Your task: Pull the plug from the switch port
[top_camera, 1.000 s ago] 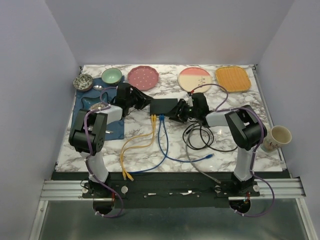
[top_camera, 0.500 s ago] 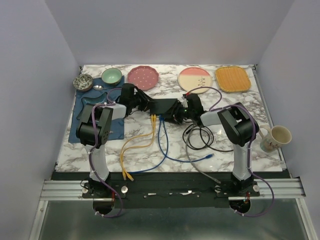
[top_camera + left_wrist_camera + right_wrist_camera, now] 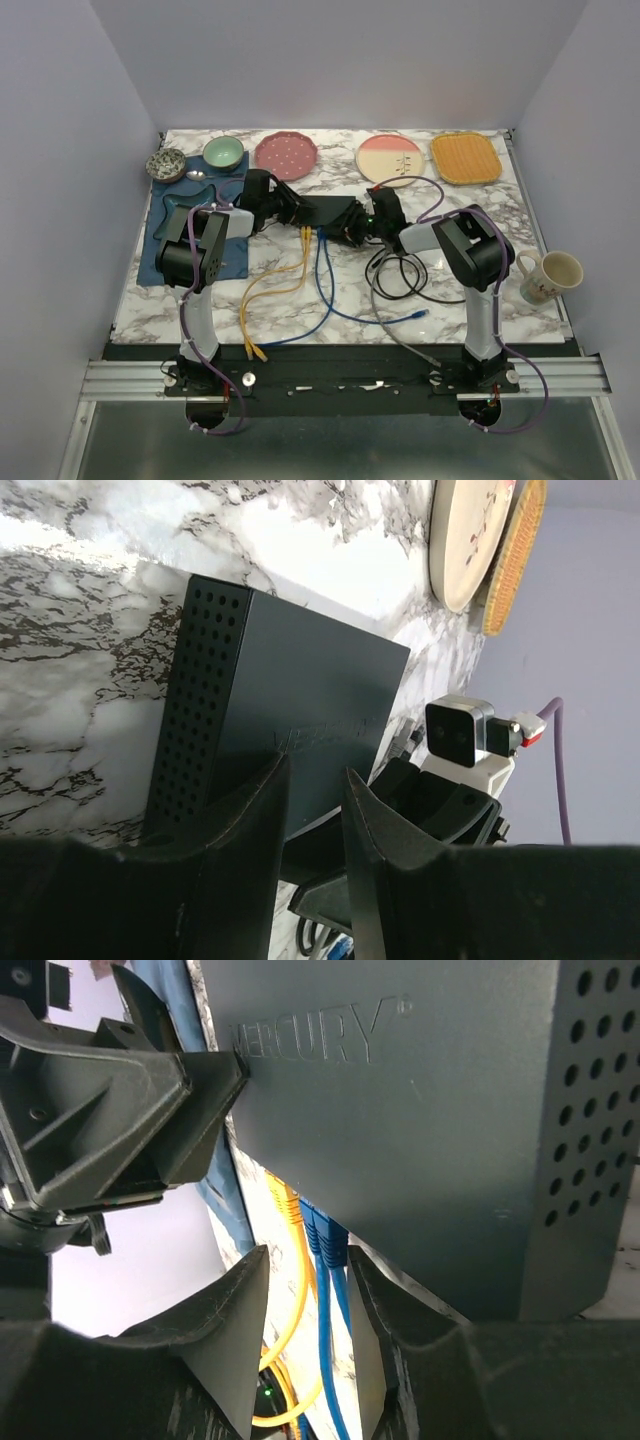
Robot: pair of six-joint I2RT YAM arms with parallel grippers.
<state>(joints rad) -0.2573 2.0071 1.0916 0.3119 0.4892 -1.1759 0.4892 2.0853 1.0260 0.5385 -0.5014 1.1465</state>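
Silvery rail [image 3: 340, 378] carries both arm bases at the near edge. Beyond it a white marble tabletop [image 3: 440, 320], veined in grey, spreads toward the switch [image 3: 328, 211], a flat matte-black box lying at mid-table. On the near side of the switch, yellow cables [image 3: 262, 300] and blue cables [image 3: 325, 300] trail back toward the rail. A black cable coil [image 3: 400, 275] and a grey cable [image 3: 400, 335] lie to its near right. A cream mug [image 3: 550, 277] stands well to the right of the switch, and a dark blue mat [image 3: 160, 255] lies to its left. Blue plugs [image 3: 322, 1235] and a yellow plug [image 3: 285, 1200] sit in sockets along the switch's near edge. The right gripper [image 3: 308, 1255] comes in from the switch's right with its jaws apart, its fingers [image 3: 230, 1340] flanking the blue plugs without clamping them. The left gripper [image 3: 318, 770], at the switch's left end, is part open over the box's top. Behind the switch runs a row of dishes: a patterned bowl [image 3: 166, 164], a green bowl [image 3: 223, 152], a pink dotted plate [image 3: 286, 155], a cream-and-pink plate [image 3: 389, 159] and an orange ribbed tray [image 3: 466, 157]. Pale lilac walls [image 3: 330, 60] close the table in on three sides.
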